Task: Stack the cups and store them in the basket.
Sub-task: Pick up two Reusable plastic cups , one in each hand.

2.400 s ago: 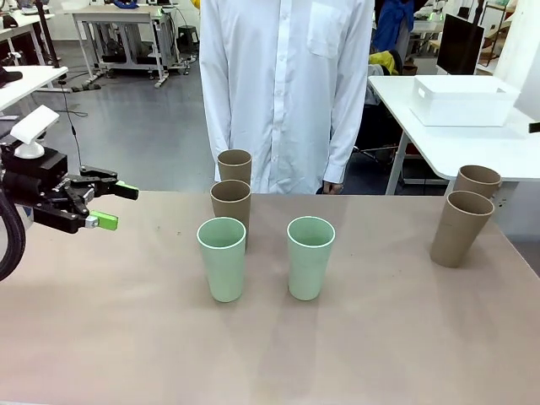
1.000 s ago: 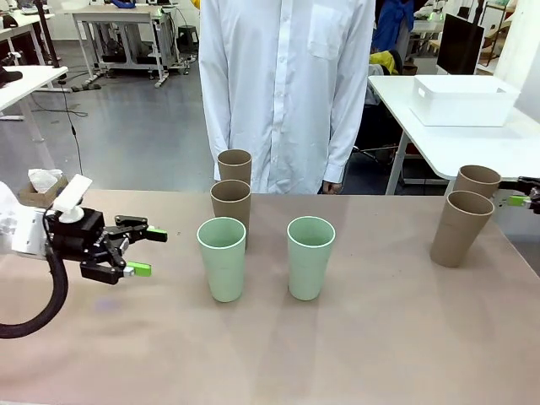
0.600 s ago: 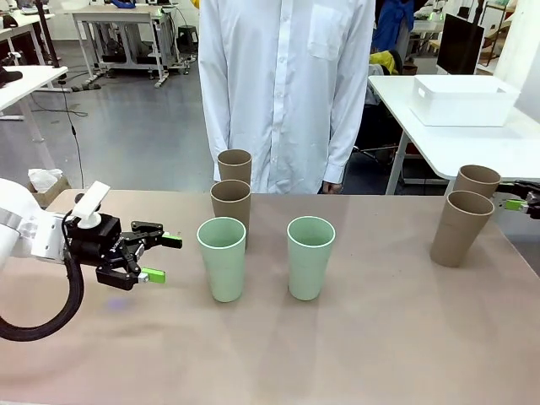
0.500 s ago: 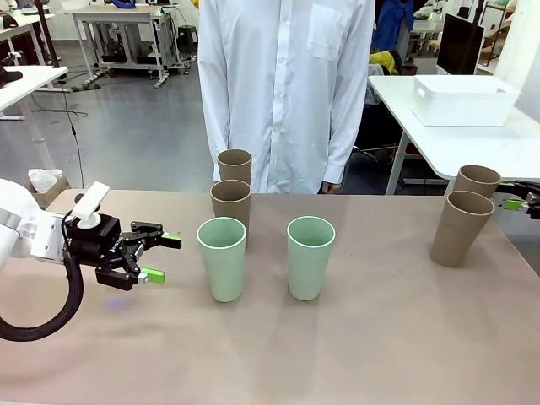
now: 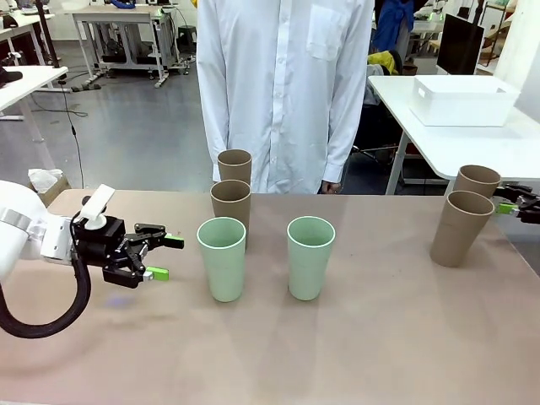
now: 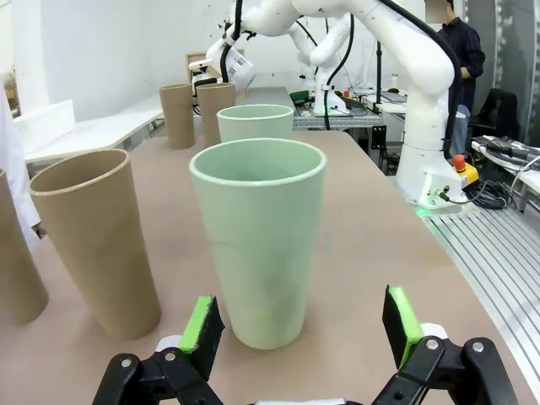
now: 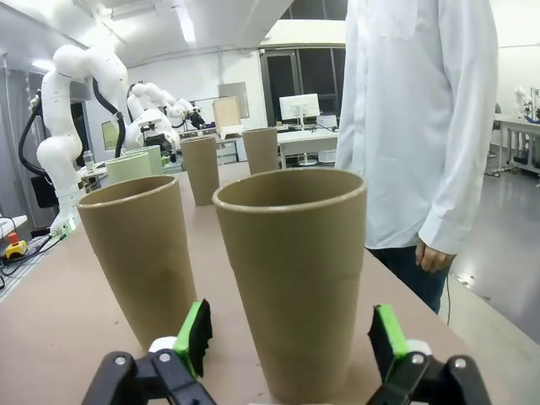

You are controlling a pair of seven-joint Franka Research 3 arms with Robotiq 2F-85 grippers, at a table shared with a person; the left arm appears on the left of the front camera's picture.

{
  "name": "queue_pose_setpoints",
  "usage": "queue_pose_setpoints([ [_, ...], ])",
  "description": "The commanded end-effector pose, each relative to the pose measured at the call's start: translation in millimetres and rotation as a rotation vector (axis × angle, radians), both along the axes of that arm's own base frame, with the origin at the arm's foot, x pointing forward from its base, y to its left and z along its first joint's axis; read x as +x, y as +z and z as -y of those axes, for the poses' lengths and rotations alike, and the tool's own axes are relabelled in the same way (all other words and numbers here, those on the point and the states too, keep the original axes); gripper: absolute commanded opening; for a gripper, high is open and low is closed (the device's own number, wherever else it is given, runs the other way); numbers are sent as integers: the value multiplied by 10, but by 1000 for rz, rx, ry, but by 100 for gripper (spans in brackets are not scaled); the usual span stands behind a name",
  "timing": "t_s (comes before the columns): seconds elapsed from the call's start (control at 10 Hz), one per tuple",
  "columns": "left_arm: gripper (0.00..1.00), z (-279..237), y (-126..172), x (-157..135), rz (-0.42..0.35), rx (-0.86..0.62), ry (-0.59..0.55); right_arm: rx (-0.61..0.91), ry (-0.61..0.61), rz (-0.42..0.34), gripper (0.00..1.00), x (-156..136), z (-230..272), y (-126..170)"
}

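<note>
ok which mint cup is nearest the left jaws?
The left mint cup, right before the left gripper, jaws open; the other mint cup stands farther right.

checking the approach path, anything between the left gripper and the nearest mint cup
Nothing. In the front view just bare table separates the left gripper from the left mint cup; the left wrist view agrees.

1. Green cups (image 5: 222, 260): matt, smooth walls with no shine; they look like plastic.
2. Brown cups (image 5: 460, 229): same matt finish, slightly chalky look.
3. Table (image 5: 354, 354): smooth brown top with a dull, even sheen.
4. Basket (image 5: 462, 103), far right: smooth white plastic, soft gloss.
5. Left gripper (image 5: 167, 257): matt black body; green pads (image 6: 202, 325) look smooth and rubbery.
6. Left arm (image 5: 21, 232): glossy white shell.
7. Person's shirt (image 5: 283, 84): white cloth, lightly creased.
</note>
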State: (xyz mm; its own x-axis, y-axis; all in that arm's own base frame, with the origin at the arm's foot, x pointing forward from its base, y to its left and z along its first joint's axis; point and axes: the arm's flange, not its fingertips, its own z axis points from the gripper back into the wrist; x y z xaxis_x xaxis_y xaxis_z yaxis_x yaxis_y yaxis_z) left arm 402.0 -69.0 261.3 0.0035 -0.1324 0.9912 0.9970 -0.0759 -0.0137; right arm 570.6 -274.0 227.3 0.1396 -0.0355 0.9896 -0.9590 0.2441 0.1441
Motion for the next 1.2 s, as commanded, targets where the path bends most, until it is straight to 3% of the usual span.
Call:
queue_pose_setpoints([
  [0.0,100,78,-106,78,45,-48,14,29,20,60,100,96,26,-77],
  [0.7,100,282,-261,156,57,-98,6,23,13,49,100,157,-11,-146],
  [1.1,100,393,-318,280,41,-54,-19,10,5,37,100,137,-8,-125],
])
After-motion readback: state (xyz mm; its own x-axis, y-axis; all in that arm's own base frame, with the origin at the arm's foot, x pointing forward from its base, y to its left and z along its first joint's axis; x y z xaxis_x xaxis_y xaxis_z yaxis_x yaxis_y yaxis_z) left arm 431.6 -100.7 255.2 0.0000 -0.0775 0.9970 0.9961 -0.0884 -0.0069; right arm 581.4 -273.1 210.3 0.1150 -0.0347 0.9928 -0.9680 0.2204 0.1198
